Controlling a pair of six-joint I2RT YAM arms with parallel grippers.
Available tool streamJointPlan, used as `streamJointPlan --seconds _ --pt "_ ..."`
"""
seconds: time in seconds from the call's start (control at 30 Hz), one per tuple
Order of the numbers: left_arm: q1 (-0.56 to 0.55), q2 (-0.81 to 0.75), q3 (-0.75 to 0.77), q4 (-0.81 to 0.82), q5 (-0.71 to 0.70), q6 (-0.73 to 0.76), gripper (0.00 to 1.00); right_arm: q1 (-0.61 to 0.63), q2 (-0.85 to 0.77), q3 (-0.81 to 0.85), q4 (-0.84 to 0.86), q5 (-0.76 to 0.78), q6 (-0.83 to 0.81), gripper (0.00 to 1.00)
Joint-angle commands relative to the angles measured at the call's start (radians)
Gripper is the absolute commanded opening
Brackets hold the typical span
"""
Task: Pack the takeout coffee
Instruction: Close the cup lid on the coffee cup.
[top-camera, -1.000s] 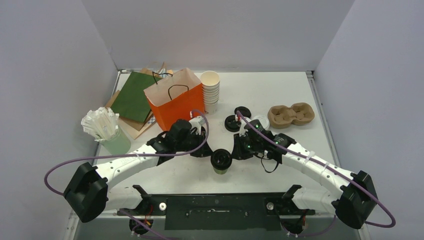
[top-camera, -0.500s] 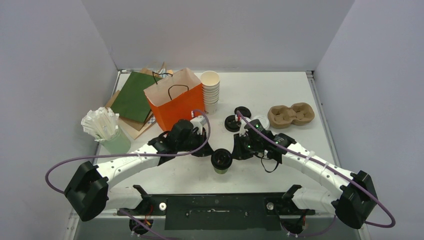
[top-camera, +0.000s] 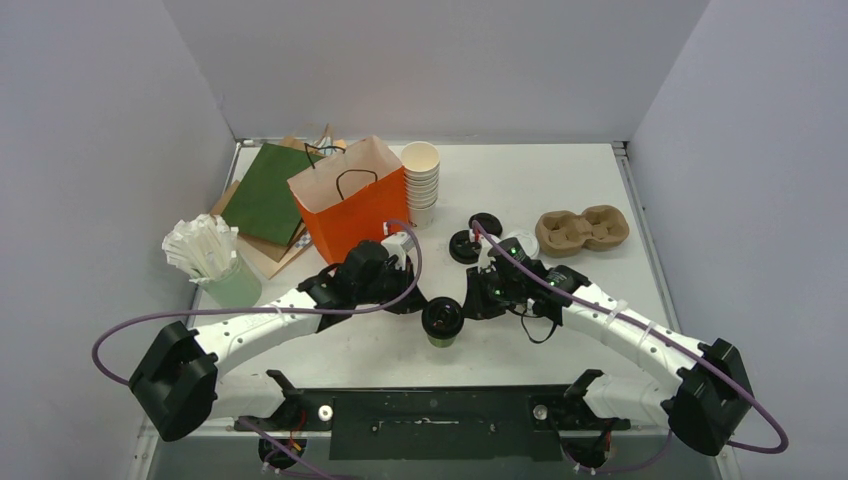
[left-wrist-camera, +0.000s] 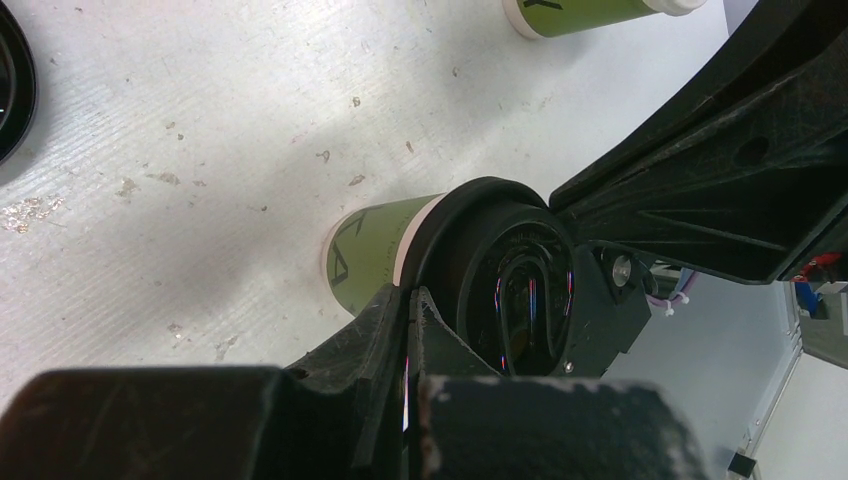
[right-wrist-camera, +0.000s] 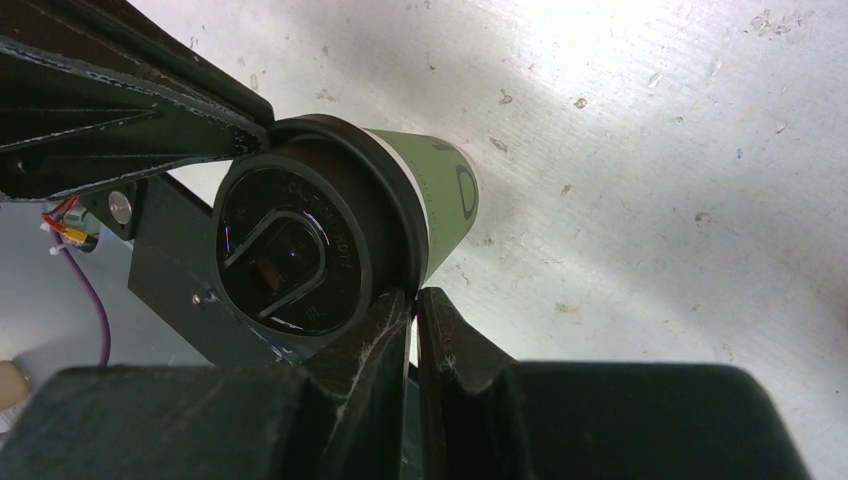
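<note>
One takeout coffee (top-camera: 441, 322), an olive-green cup with a black lid, stands upright between my two arms near the table's front. My left gripper (top-camera: 410, 301) is shut, its tips against the left rim of the black lid (left-wrist-camera: 505, 290). My right gripper (top-camera: 470, 302) is shut too, its tips at the lid's right rim (right-wrist-camera: 290, 250). Neither pair of fingers wraps the green cup wall (right-wrist-camera: 440, 195). A second takeout coffee (left-wrist-camera: 590, 12) with a white lid shows at the top edge of the left wrist view; in the top view the right arm mostly hides it.
An open orange paper bag (top-camera: 350, 205) stands behind the left arm, with a stack of lidless white cups (top-camera: 421, 180) beside it. Loose black lids (top-camera: 475, 238) and a brown pulp cup carrier (top-camera: 582, 230) lie at the back right. A green cup of wrapped straws (top-camera: 210, 260) stands left.
The left gripper's jaws have closed the last bit at the lid's rim. Cup and right arm have barely moved.
</note>
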Motion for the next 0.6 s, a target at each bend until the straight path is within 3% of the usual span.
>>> streamJointPlan --seconds 0.0,0.57 --pt "-0.028 0.055 -0.056 -0.03 -0.002 0.015 0.0 0.008 0.061 -0.028 0.008 0.016 -0.016 0.09" --pt "-0.032 0.07 -0.222 0.15 0.018 -0.049 0.0 0.016 0.097 -0.018 -0.005 0.028 -0.024 0.08"
